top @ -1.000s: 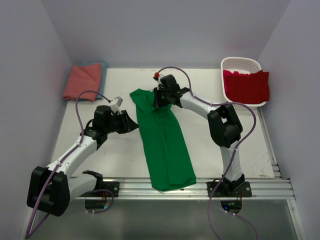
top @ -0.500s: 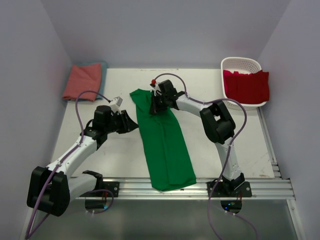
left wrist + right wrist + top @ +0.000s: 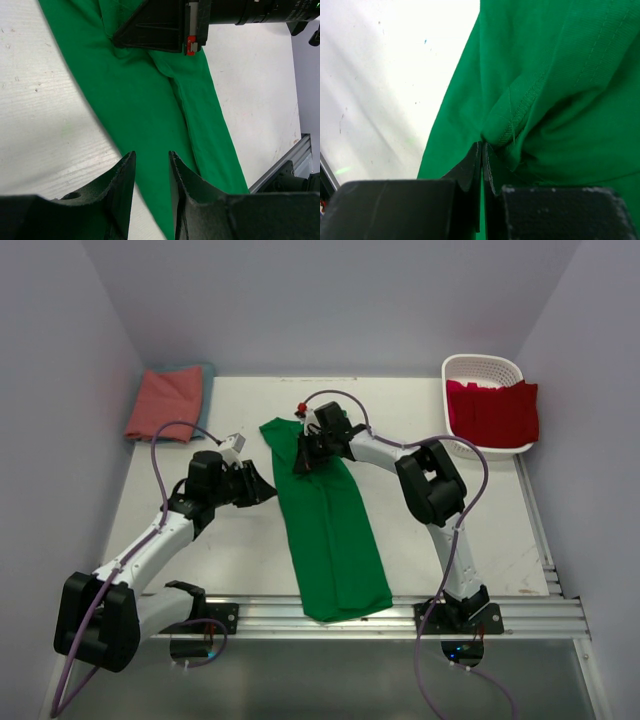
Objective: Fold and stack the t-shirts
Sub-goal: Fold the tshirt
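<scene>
Centre of top view, running top to bottom: green t-shirt (image 3: 330,530), laid as a long strip. Upper centre: right gripper (image 3: 303,458) clenched on a hem fold. Just left of cloth: left gripper (image 3: 262,485), parted, empty. Lay the fold down here, then open the right gripper.

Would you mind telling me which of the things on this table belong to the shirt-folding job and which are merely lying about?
Part of the job: green shirt, pinched in the right tool; red shirt; pink shirt; blue shirt under it.
Just lying about: white basket, which holds the red shirt.
</scene>
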`<state>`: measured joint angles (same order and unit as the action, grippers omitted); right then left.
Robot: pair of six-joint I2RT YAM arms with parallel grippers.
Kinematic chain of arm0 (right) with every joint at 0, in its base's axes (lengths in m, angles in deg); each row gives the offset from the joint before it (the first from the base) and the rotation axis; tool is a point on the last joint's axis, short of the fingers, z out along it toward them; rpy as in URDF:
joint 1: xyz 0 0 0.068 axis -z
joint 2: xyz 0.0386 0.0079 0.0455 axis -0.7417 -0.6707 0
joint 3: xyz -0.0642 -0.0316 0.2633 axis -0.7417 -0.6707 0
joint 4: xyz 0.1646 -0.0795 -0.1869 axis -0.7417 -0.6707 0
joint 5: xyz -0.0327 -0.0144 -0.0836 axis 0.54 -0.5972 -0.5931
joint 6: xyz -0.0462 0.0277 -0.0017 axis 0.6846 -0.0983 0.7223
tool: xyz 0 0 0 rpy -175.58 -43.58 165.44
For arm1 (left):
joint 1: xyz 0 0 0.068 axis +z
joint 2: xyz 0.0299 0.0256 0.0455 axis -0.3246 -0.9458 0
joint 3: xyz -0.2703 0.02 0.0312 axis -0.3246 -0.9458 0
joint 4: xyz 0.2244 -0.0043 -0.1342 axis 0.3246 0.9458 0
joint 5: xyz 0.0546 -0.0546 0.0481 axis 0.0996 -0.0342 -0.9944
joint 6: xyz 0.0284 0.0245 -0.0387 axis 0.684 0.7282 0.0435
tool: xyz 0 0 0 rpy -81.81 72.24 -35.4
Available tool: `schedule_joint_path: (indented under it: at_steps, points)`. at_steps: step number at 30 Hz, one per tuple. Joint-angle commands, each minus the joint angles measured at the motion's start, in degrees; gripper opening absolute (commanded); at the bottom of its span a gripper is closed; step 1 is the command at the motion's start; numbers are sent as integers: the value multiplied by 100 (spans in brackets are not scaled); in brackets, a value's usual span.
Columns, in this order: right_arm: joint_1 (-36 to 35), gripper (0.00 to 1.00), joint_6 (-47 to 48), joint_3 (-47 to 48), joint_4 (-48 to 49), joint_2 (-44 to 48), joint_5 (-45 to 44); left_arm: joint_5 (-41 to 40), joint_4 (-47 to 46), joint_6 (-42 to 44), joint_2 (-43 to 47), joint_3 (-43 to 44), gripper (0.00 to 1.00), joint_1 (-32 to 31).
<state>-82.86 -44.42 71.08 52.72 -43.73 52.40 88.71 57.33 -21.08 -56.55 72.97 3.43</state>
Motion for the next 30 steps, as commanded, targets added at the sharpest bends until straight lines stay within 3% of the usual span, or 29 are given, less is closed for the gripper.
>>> schedule_joint_path:
  at_steps: [1,13,29,30]
  points:
    - [-44,0,121,109,240,18,371,-68,-222,153,-56,-89,36,-22]
    - [-35,0,-125,-778,1549,747,986,-94,-205,161,-65,-27,36,-22]
    - [-35,0,-143,-428,1270,704,1303,-270,-55,197,14,78,36,-22]
    - [-35,7,-82,-384,1226,678,1250,-296,-29,179,5,87,36,-22]
